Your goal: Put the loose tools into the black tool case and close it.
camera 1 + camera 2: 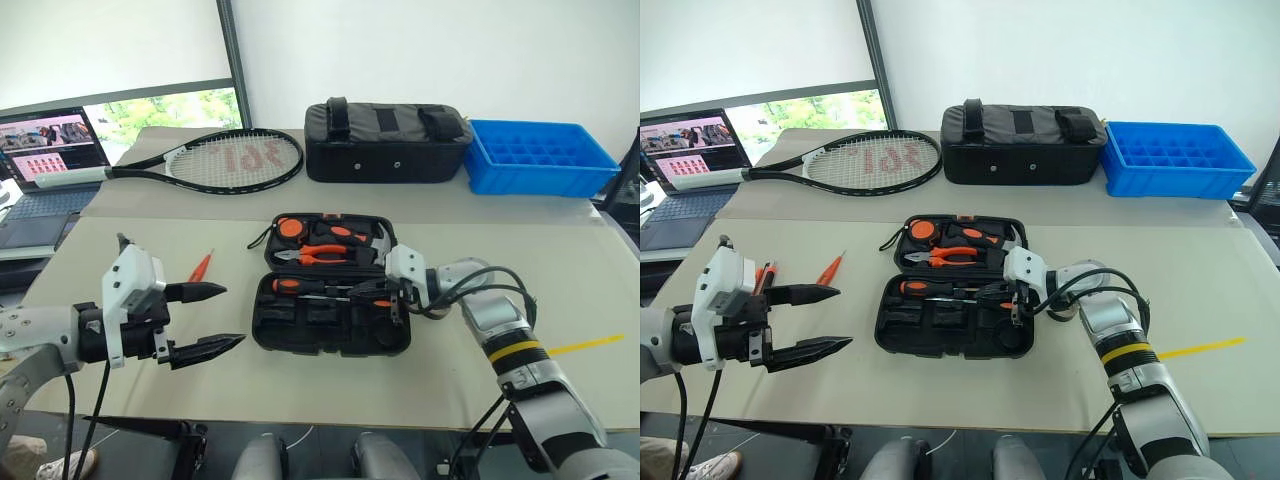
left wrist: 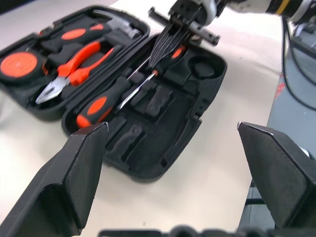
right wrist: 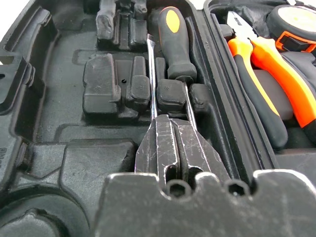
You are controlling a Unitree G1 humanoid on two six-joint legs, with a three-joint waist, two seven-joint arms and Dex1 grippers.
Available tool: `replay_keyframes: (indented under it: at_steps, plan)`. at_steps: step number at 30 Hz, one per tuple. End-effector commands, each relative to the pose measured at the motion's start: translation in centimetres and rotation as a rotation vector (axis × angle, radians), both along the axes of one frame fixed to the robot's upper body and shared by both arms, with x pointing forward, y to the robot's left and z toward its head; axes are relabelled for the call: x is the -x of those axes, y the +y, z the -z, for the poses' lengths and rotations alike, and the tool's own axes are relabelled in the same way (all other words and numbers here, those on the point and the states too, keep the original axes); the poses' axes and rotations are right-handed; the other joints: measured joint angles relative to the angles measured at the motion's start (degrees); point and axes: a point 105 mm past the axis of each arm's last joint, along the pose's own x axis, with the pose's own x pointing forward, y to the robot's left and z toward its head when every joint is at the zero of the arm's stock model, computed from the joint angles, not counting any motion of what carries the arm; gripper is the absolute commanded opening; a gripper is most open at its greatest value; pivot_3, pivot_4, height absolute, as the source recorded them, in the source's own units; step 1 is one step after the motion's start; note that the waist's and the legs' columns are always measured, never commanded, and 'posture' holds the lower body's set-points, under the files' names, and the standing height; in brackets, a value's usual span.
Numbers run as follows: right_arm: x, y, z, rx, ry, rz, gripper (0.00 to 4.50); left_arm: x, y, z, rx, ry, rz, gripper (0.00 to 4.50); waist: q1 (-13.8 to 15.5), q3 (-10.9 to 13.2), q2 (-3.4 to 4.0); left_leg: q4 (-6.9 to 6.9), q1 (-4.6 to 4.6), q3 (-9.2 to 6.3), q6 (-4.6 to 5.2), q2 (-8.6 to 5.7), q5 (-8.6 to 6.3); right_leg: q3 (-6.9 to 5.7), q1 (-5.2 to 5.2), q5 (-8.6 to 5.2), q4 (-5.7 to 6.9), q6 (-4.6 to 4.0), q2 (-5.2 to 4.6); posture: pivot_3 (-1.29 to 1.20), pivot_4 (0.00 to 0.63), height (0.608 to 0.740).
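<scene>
Table — 1 open tool case, 2 loose tools.

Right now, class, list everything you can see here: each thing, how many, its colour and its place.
tool case: one, black, open, table centre.
pliers: one, orange-handled, in case's far half.
screwdrivers: two, orange-black, in case's near half.
loose tools: two, orange, left of case.
tennis racket: one, black, far left.
fabric bag: one, black, far centre.
crate: one, blue, far right.
laptop: one, far left.
left gripper: open, left of case.
right gripper: shut, over case.
</scene>
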Motion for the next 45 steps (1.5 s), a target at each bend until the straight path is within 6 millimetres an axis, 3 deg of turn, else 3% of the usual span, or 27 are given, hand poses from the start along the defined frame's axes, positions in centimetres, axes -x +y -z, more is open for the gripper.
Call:
replay_keyframes:
  at_steps: [1, 4, 7, 12, 18, 22, 26, 33, 36, 41, 45]
  plan:
    - [0.4, -0.5, 0.1, -0.008, 0.018, 0.008, 0.01, -1.1, 1.1, -0.7, 0.010, -0.087, -0.092, 4.50, 0.0, 0.0, 0.00, 0.00, 0.00, 0.00, 0.00, 0.00, 0.00, 0.00, 0.00, 0.00, 0.00, 0.00, 0.00, 0.00, 0.150, 0.707]
    - [0.6, -0.3, -2.5, -0.137, 0.008, -0.006, 0.01, -2.9, 3.3, 0.4, -0.008, -0.128, -0.269, 4.50, 0.0, 0.0, 0.01, -0.04, -0.01, -0.01, 0.00, 0.00, 0.00, 0.02, -0.04, 0.00, 0.01, 0.00, 0.00, 0.00, 0.150, 0.707]
    - [1.1, -0.7, -3.8, -0.200, 0.017, -0.005, 0.69, -4.9, 5.2, 1.8, -0.035, -0.168, -0.438, 4.50, -0.1, 0.1, -0.03, -0.05, -0.12, -0.03, 0.00, 0.01, 0.00, -0.01, -0.14, 0.01, 0.03, -0.02, 0.04, 0.00, 0.150, 0.707]
    - [2.3, -2.4, -6.1, -0.297, -0.008, 0.009, 2.42, -8.0, 6.3, 3.4, -0.035, -0.215, -0.642, 4.50, 0.3, 0.1, -0.06, -0.08, -0.21, -0.07, 0.00, -0.01, 0.00, -0.05, -0.14, 0.02, -0.03, -0.02, -0.06, 0.00, 0.150, 0.707]
    - [3.3, -5.2, -7.1, -0.332, -0.060, 0.081, 4.47, -10.5, 6.9, 6.4, -0.059, -0.120, -0.783, 4.50, 0.6, 0.1, -0.08, -0.09, -0.38, -0.09, 0.00, -0.07, 0.00, -0.12, -0.15, 0.03, -0.13, 0.00, -0.12, 0.00, 0.150, 0.707]
    - [4.4, -6.5, -7.1, -0.321, -0.043, 0.096, 4.49, -11.7, 6.7, 7.7, -0.069, -0.073, -0.817, 4.50, 0.2, 0.1, -0.09, -0.11, -0.40, -0.10, 0.00, -0.05, 0.00, -0.12, -0.18, 0.03, -0.12, 0.00, 0.00, 0.00, 0.150, 0.707]
    - [5.1, -7.2, -7.9, -0.352, -0.052, 0.118, 4.49, -13.4, 7.8, 8.5, -0.073, -0.043, -0.914, 4.50, 0.3, 0.1, -0.10, -0.09, -0.39, -0.13, 0.00, -0.10, 0.01, -0.14, -0.16, 0.03, -0.09, 0.00, -0.01, 0.00, 0.150, 0.707]
    - [6.3, -8.7, -8.5, -0.369, -0.071, 0.125, 4.49, -14.1, 7.0, 10.4, -0.021, 0.089, -0.889, 4.50, 0.3, 0.1, -0.09, -0.07, -0.43, -0.17, -0.01, -0.15, 0.01, -0.15, -0.16, 0.03, -0.09, 0.02, -0.04, 0.00, 0.150, 0.707]
    - [6.4, -9.7, -8.7, -0.376, -0.088, 0.141, 4.50, -14.2, 6.8, 10.7, -0.023, 0.102, -0.870, 3.84, 0.6, 0.0, -0.03, -0.05, -0.42, -0.16, -0.02, -0.20, 0.02, -0.16, -0.13, 0.03, -0.09, 0.03, -0.06, 0.00, 0.150, 0.707]
    - [6.5, -10.7, -9.0, -0.382, -0.091, 0.148, 4.50, -14.4, 7.0, 10.6, -0.027, 0.084, -0.872, 2.03, 0.9, 0.0, 0.04, -0.03, -0.40, -0.15, -0.02, -0.22, 0.02, -0.15, -0.11, 0.02, -0.10, 0.04, -0.07, 0.00, 0.150, 0.707]
    - [6.6, -11.3, -9.2, -0.405, -0.100, 0.156, 4.50, -14.5, 6.2, 8.9, -0.022, -0.048, -0.784, 0.55, 1.3, 0.0, 0.03, -0.03, -0.40, -0.14, -0.02, -0.22, 0.02, -0.14, -0.10, 0.02, -0.11, 0.04, -0.06, 0.00, 0.150, 0.707]
